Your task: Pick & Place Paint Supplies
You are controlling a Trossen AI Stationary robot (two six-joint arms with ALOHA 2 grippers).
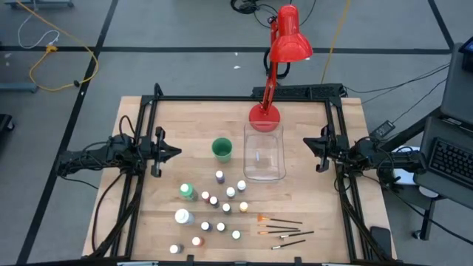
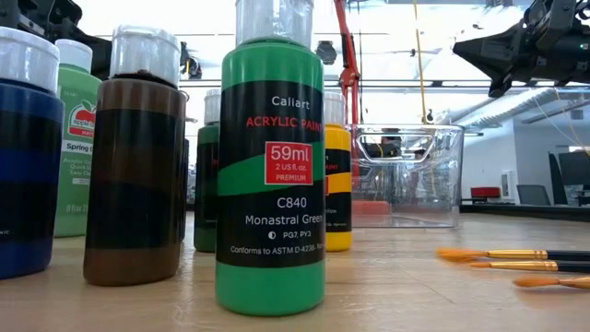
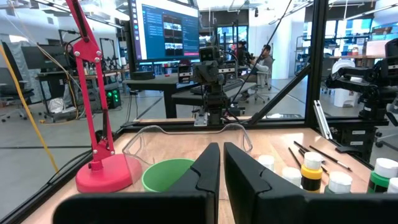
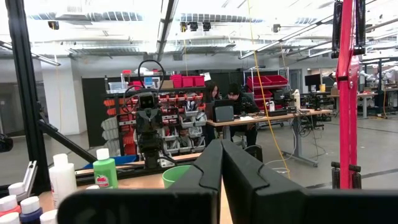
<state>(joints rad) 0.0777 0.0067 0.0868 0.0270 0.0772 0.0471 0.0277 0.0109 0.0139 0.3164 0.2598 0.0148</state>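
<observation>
My left gripper [image 1: 175, 153], fingers together, is hovering nearest the white-capped paint bottles [image 1: 213, 201], to the left of the green cup [image 1: 222, 150]; the right gripper [image 1: 308, 142], also closed, is waiting farther off.

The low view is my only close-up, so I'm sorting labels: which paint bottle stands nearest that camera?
The green bottle labelled Monastral Green: it fills the middle of the view, in front of the brown bottle and the yellow bottle.
</observation>
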